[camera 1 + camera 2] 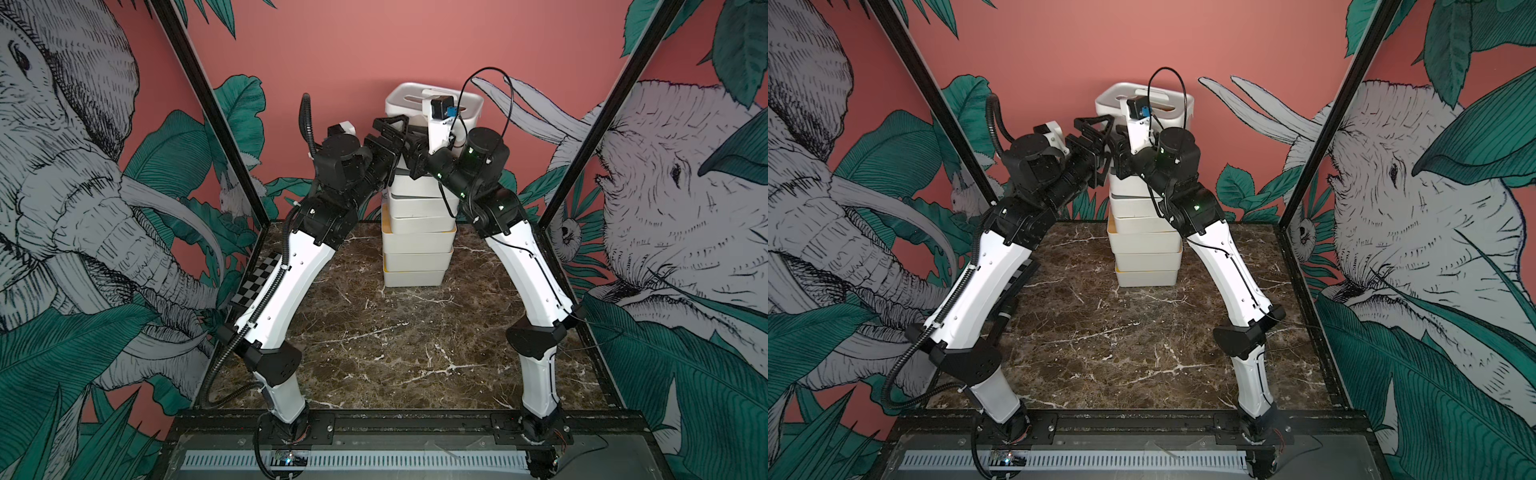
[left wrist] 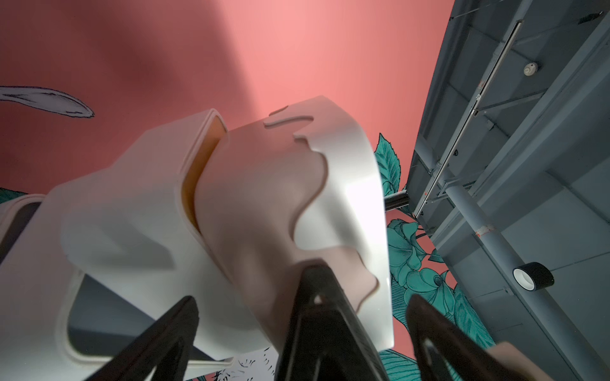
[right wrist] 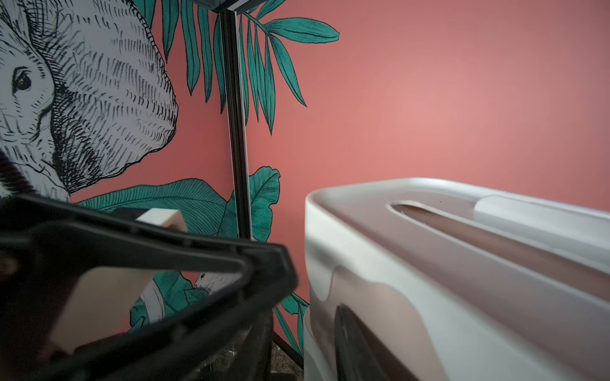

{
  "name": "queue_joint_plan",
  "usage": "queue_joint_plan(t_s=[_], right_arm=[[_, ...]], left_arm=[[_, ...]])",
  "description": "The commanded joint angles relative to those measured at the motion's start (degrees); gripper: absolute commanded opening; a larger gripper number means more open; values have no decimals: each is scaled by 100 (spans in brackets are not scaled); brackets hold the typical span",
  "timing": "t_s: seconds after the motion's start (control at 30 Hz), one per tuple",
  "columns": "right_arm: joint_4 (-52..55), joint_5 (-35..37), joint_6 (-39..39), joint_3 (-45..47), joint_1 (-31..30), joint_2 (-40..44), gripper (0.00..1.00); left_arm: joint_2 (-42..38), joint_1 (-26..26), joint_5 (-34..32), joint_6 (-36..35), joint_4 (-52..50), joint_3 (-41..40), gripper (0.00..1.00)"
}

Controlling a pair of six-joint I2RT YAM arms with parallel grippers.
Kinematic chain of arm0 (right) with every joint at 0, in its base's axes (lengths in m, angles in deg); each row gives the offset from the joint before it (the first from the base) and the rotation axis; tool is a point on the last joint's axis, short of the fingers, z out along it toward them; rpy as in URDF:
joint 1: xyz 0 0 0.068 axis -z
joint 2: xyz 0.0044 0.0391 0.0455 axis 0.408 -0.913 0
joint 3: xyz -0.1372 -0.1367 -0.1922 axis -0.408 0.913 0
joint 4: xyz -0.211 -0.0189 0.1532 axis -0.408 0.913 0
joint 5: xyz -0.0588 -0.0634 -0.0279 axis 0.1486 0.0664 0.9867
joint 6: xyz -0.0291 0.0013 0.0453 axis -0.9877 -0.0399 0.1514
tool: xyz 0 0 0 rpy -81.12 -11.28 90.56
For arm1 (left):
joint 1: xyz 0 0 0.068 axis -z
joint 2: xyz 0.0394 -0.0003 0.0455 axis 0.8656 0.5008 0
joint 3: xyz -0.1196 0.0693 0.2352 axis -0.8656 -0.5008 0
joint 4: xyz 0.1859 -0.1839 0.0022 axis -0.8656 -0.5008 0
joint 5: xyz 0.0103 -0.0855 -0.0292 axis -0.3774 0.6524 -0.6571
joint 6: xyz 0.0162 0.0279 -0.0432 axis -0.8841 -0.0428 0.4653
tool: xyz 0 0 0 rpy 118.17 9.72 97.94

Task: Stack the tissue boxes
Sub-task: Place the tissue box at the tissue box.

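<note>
Tissue boxes (image 1: 417, 253) are standing in one tall stack at the back of the marble table (image 1: 374, 345), mid-frame in both top views. The pink-drip box (image 1: 432, 104) is sitting topmost, upper centre. Both arms are bending up and inward, meeting just below it. Left claw (image 1: 401, 132) is gaping wide, holding nothing, just left of that box. Right claw (image 1: 415, 150) is sitting nearly shut, one finger (image 3: 350, 336) touching the box's drip-patterned side; whether it is gripping cannot be told.
</note>
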Motion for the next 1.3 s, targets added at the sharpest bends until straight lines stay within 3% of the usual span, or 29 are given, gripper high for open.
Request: queue_joint_plan(t_s=[0.0,0.43,0.9,1.13,1.27], right_arm=[[-458,-455,88,-51,98,48,34],[-429,-1123,140,1,62,226,35],[-290,-1251,-80,716,-493,1002,37],[825,248,-285,1135,-485,1722,40],[1426,1198,-377,1633,-463,2340,36]], left_arm=[[-416,-34,-231,-131,419,-157,100],[-1037,-94,-394,-699,428,-852,100],[-2069,-370,-414,-2039,68,-1661,99],[-2438,-733,134,-2813,-659,-1639,100],[-2630,-764,-52,-3613,-1379,-1499,100]])
